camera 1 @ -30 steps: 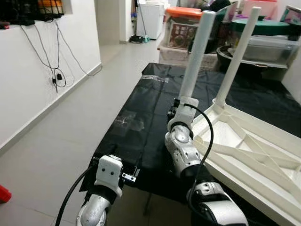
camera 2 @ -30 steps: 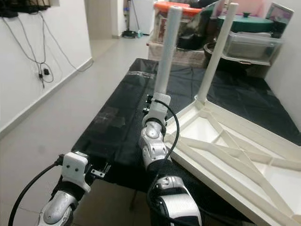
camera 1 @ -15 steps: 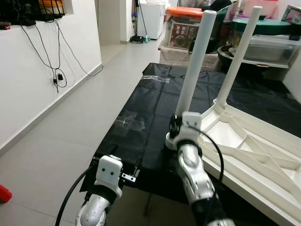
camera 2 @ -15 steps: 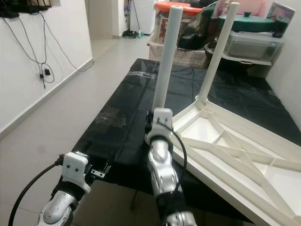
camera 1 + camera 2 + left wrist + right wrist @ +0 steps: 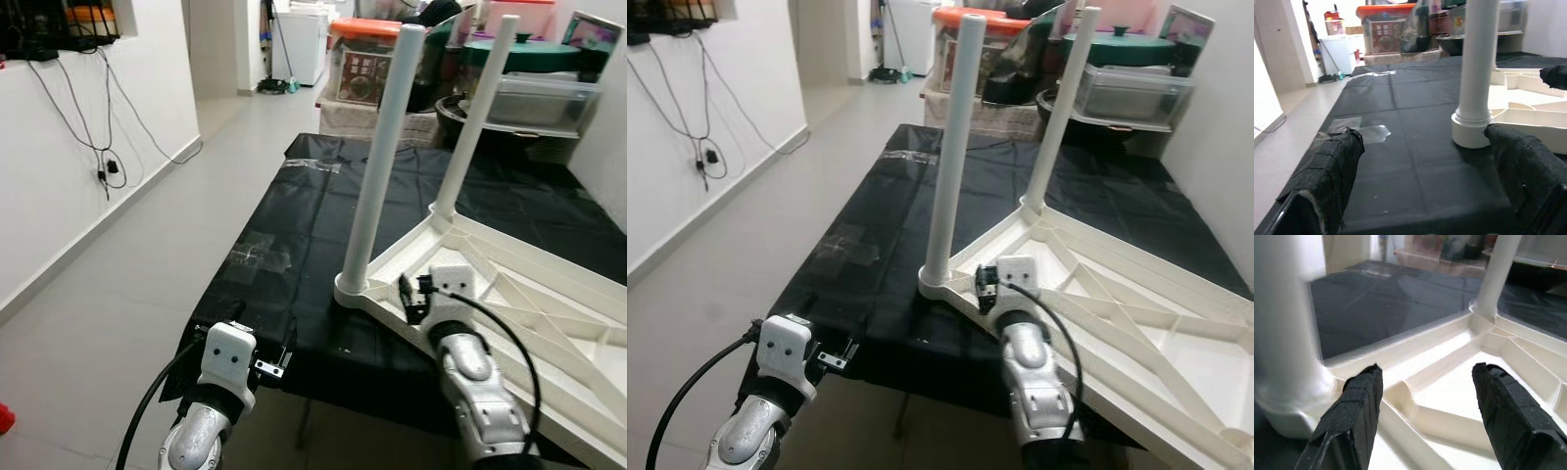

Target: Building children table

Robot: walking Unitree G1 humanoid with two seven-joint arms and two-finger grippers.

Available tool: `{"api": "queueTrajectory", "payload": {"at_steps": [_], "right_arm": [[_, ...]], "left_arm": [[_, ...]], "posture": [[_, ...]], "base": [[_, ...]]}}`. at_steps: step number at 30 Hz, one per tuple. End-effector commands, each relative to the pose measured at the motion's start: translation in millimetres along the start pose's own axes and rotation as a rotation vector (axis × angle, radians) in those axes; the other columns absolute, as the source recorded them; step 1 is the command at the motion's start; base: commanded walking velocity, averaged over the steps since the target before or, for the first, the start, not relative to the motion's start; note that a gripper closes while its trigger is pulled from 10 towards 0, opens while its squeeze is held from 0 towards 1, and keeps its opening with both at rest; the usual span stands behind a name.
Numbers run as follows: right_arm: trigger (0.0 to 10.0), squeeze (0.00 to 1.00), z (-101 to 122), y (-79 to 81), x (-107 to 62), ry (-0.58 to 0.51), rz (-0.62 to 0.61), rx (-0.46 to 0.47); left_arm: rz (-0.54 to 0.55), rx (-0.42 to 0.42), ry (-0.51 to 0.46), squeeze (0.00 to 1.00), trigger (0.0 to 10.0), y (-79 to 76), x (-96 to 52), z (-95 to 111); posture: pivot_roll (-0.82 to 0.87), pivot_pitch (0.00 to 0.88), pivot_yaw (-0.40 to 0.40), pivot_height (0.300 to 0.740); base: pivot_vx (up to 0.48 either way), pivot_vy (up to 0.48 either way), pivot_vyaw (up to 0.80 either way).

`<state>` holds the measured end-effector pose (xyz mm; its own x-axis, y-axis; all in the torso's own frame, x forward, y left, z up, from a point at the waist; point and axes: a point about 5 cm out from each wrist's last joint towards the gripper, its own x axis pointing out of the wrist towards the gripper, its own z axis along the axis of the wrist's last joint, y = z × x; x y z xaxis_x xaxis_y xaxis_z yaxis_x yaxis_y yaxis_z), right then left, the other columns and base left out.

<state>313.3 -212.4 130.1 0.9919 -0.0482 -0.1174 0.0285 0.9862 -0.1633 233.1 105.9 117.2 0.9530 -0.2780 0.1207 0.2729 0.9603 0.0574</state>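
Note:
A white plastic children's table (image 5: 529,323) lies upside down on a black sheet (image 5: 313,215). Two white legs stand upright from it, the near leg (image 5: 382,166) at the front corner and the far leg (image 5: 475,117) behind. My right gripper (image 5: 413,296) hovers just right of the near leg's base, over the ribbed underside (image 5: 1449,396). It is open, its pads (image 5: 1356,406) wide apart with nothing between them. My left gripper (image 5: 266,366) hangs low at the sheet's front left edge, open, its padded fingers (image 5: 1332,161) facing the near leg's socket (image 5: 1471,127).
Storage boxes, one with an orange lid (image 5: 377,54), and clear bins (image 5: 544,98) crowd the back. A white wall with hanging cables (image 5: 98,147) runs along the left, with bare tiled floor (image 5: 127,284) beside the sheet. A small red thing (image 5: 5,416) lies at the lower left.
My right gripper has come off the near leg and dropped down and to the right, over the table's underside. The left arm has kept still. The camera shifted slightly.

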Motion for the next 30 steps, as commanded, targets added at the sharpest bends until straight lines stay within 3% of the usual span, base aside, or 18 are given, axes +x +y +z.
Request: {"api": "queueTrajectory", "payload": {"at_steps": [1,5,6,8,12,16,18,21,25,30], "right_arm": [[10.0,0.00,-7.0,-16.3,3.4,0.088,0.016,0.023],[10.0,0.00,9.8,-41.9,20.1,0.224,0.242,-0.051],[10.0,0.00,9.8,-41.9,20.1,0.224,0.242,-0.051],[10.0,0.00,24.1,-59.5,27.3,0.320,0.376,-0.117],[10.0,0.00,41.3,-75.3,33.0,0.378,0.508,-0.170],[10.0,0.00,44.4,-76.8,33.4,0.381,0.547,-0.196],[10.0,0.00,44.6,-78.4,31.1,0.450,0.679,-0.258],[10.0,0.00,41.9,-78.3,30.2,0.497,0.722,-0.286],[10.0,0.00,22.4,-73.0,18.6,0.663,0.909,-0.384],[10.0,0.00,17.1,-72.3,13.7,0.699,0.967,-0.417]], "left_arm": [[0.002,-0.016,0.035,0.00,10.0,0.4,-2.4,-6.5],[-0.003,-0.020,0.037,0.00,10.0,-0.6,-3.1,-6.6],[-0.003,-0.020,0.037,0.00,10.0,-0.6,-3.1,-6.6],[-0.010,-0.023,0.037,0.00,10.0,-2.1,-3.1,-6.4],[-0.010,-0.026,0.036,0.00,10.0,-3.7,-3.5,-5.6],[-0.009,-0.026,0.036,0.00,10.0,-4.0,-3.8,-5.1],[-0.006,-0.026,0.034,0.00,10.0,-4.5,-5.1,-3.7],[-0.006,-0.027,0.032,0.00,10.0,-4.9,-5.8,-2.7],[0.003,-0.032,0.031,0.00,10.0,-6.0,-8.9,0.5],[0.002,-0.035,0.032,0.00,10.0,-6.2,-9.1,0.8]], "posture": [[0.07,0.000,-0.044,0.740],[0.05,0.000,-0.034,0.740],[0.05,0.000,-0.034,0.740],[0.05,0.000,-0.043,0.740],[0.06,0.000,-0.051,0.740],[0.06,0.000,-0.051,0.740],[0.06,0.000,-0.055,0.740],[0.06,0.000,-0.057,0.740],[0.06,0.000,-0.057,0.740],[0.06,0.000,-0.056,0.740]], "base": [[0.000,0.000,0.00],[0.000,0.000,0.00],[0.000,0.000,0.00],[0.000,0.000,0.00],[0.000,0.000,0.00],[0.000,0.000,0.00],[0.000,0.000,0.00],[0.000,0.000,0.00],[0.000,0.000,0.00],[0.000,0.000,0.00]]}}
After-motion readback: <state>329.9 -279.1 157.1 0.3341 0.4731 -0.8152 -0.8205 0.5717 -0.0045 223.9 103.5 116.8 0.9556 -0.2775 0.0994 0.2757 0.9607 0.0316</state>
